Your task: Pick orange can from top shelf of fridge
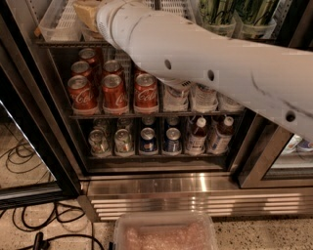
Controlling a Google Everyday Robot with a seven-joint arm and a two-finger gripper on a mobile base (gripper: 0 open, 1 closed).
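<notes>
The fridge (161, 183) stands open in front of me, with black door frames and a ribbed steel base. My white arm (195, 63) reaches from the right up into the top shelf (56, 24), which has white slotted lane trays. The gripper is at the arm's far end, at the top left, hidden behind the wrist. An orange-gold shape (88, 12) shows just past the wrist on that shelf; it looks like the orange can, cut off by the frame's top edge. I cannot tell whether it is held.
Green-patterned cans (234, 14) stand at the top right. Red cola cans (115, 90) and water bottles (203, 97) fill the middle rack, with mixed cans and bottles (156, 139) below. A clear plastic tub (164, 234) and black cables (29, 224) lie on the floor.
</notes>
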